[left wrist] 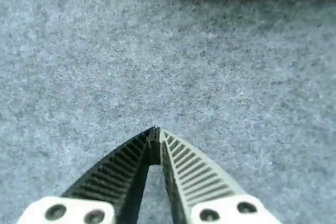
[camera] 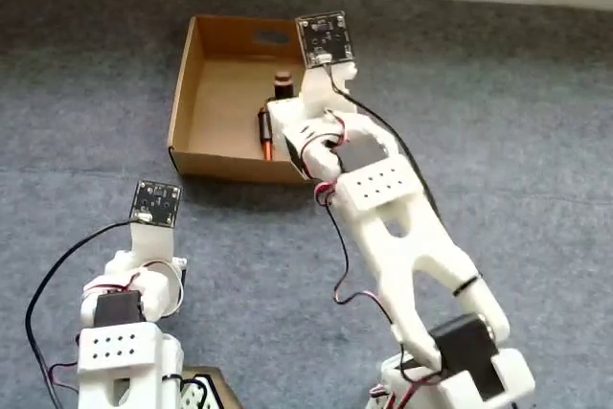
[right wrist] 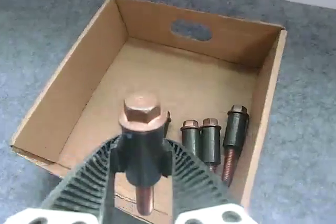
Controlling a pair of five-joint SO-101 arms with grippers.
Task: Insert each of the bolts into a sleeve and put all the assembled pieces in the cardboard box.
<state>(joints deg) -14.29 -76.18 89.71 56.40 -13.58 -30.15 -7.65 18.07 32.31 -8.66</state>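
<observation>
Pinched upright in the right gripper (right wrist: 143, 145): a dark sleeve (right wrist: 142, 158) with a copper bolt (right wrist: 139, 109) through it, head up, shank end poking out below. Held above the box (right wrist: 73, 77), over its open inside. On the box floor, along one side wall: four more sleeved bolts (right wrist: 211, 139), lying side by side, heads toward the wall with the handle hole. Pressed together on nothing, tips touching: the left gripper (left wrist: 155, 132), over grey carpet (left wrist: 157, 51) outside the box.
</observation>
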